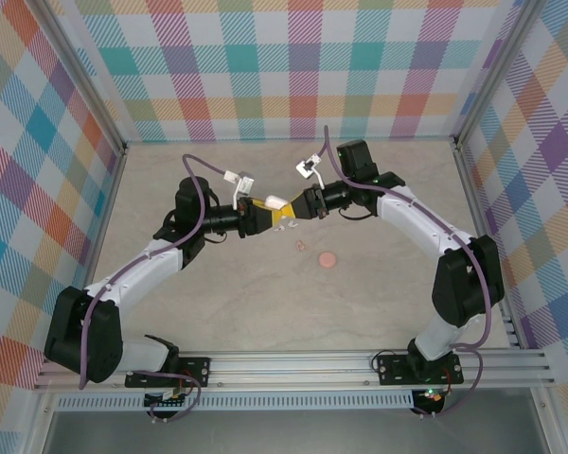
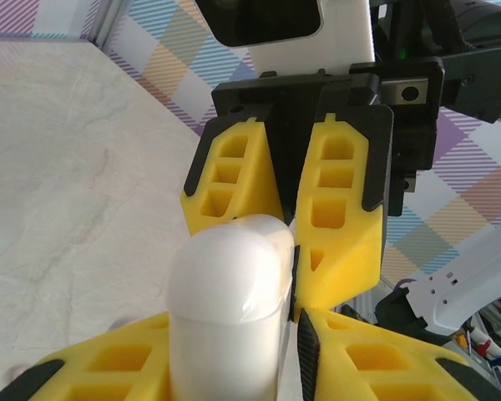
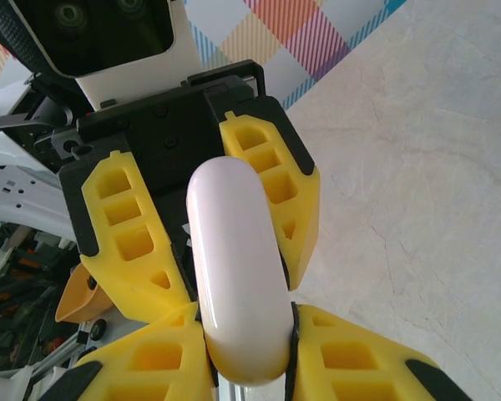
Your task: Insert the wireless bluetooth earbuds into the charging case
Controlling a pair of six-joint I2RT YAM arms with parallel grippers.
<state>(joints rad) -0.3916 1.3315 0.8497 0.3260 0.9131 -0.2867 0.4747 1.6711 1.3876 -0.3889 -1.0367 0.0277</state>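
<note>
The charging case (image 1: 275,201) is a small glossy white pebble held above the table between the two arms, its lid down with a seam showing in the left wrist view (image 2: 225,301). My left gripper (image 1: 265,214) comes in from the left, its yellow fingers part open around one end of the case (image 2: 234,326). My right gripper (image 1: 286,212) meets it from the right and is shut on the narrow sides of the case (image 3: 234,259), pads pressed to both sides (image 3: 244,316). Each wrist view shows the other gripper's fingers (image 2: 342,209) (image 3: 125,242) facing it. The earbuds are on the table below the grippers.
A flat salmon-pink disc (image 1: 328,257) and a tiny pinkish bit (image 1: 300,245) lie on the beige table (image 1: 218,303) just in front of the grippers. Plaid walls (image 1: 284,66) with metal posts enclose the table on three sides.
</note>
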